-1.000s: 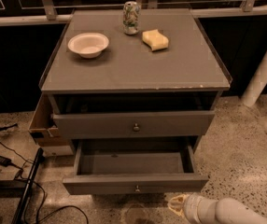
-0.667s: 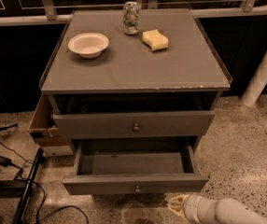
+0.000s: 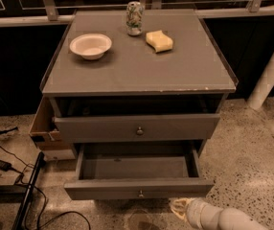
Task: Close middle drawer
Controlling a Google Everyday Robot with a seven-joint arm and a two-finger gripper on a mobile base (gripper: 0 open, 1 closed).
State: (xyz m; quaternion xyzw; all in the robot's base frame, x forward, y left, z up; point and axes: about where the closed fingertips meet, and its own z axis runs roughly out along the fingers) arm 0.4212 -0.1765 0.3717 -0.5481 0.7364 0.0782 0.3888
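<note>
The grey cabinet (image 3: 137, 71) has its middle drawer (image 3: 139, 188) pulled far out, showing an empty inside; its low front carries a small round knob (image 3: 140, 194). Above it the taller top drawer (image 3: 137, 127) stands slightly open. The lowest drawer is hidden under the open one. My gripper (image 3: 181, 208) is at the bottom right of the view, low near the floor, just below and in front of the right part of the middle drawer's front, apart from it. The white arm (image 3: 223, 219) runs off the bottom right.
On the cabinet top stand a white bowl (image 3: 90, 45), a can (image 3: 134, 18) and a yellow sponge (image 3: 159, 40). A cardboard box (image 3: 43, 128) sits at the cabinet's left. Cables (image 3: 3, 166) lie on the floor at left. A white post (image 3: 271, 71) stands at right.
</note>
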